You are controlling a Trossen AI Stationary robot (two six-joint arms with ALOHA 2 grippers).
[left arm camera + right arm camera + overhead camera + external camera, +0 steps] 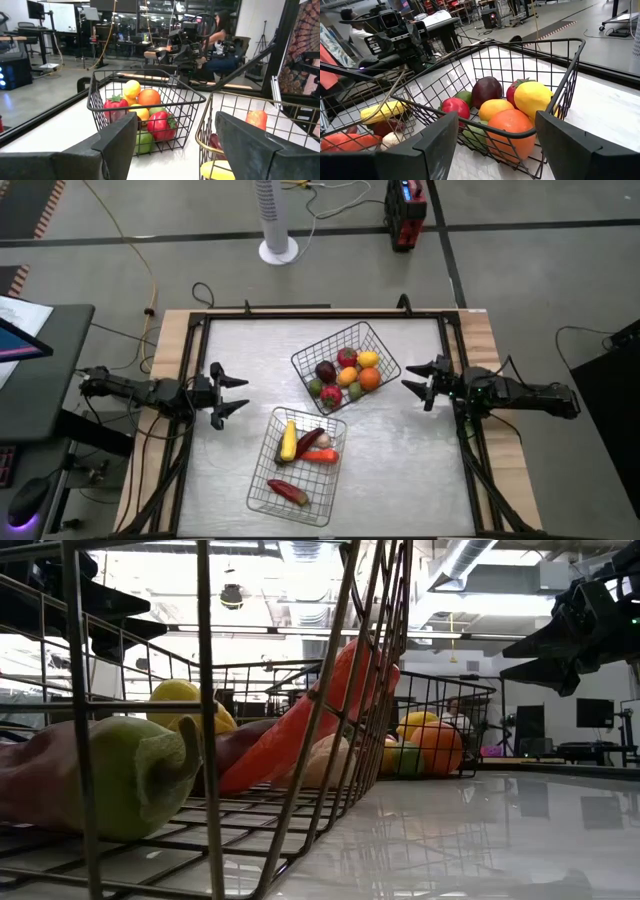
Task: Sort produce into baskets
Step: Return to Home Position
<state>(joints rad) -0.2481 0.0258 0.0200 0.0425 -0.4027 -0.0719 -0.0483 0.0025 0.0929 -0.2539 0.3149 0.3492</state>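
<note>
Two wire baskets sit mid-table. The far basket (pixel 346 366) holds the round produce: red, orange, yellow, green and maroon pieces (pixel 510 107). The near basket (pixel 296 465) holds the long pieces: a yellow one, an orange one and red ones (pixel 300 448). My left gripper (pixel 237 394) hovers open at the table's left side, pointing level toward the baskets. My right gripper (pixel 417 381) hovers open at the right side, facing the far basket. Neither has anything between its fingers.
Bare table lies on every side of the baskets, inside a dark frame rail (pixel 320 315). Beyond the far edge stand a white fan base (pixel 279 249) and a red-black box (pixel 406 215). A seated person (pixel 217 42) shows in the room behind.
</note>
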